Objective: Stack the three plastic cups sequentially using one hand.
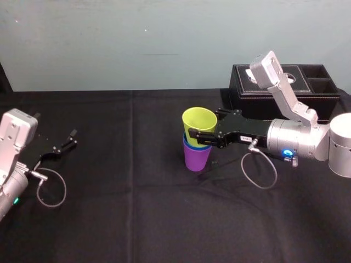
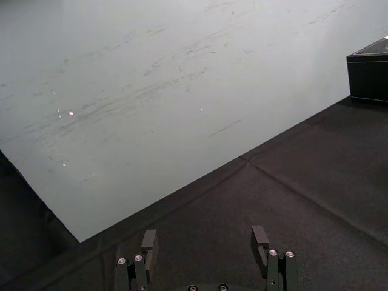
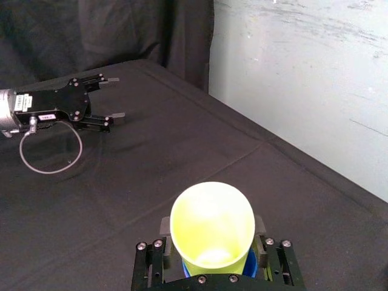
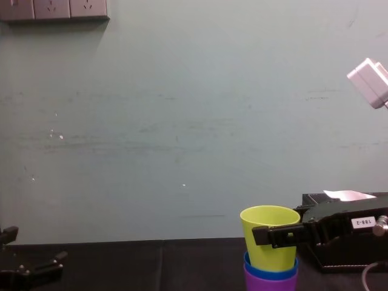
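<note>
The right arm (image 1: 307,143) comes in from the right edge of the head view, its silver forearm level and its black wrist pointing to the frame's centre. The right gripper (image 1: 198,132) sits just right of centre, its slim fingers (image 3: 259,225) pressed to either side of the yellow-green cup (image 1: 198,125). The left arm (image 1: 12,164) lies parked at the lower left edge, wrist angled toward the upper right. The left gripper (image 1: 70,139) has its fingers (image 2: 149,241) spread apart, holding nothing

Blk box (image 1: 247,92) far right on blk cloth (image 1: 120,181); pale wall (image 1: 109,38) behind; sockets (image 4: 54,9) high up
</note>
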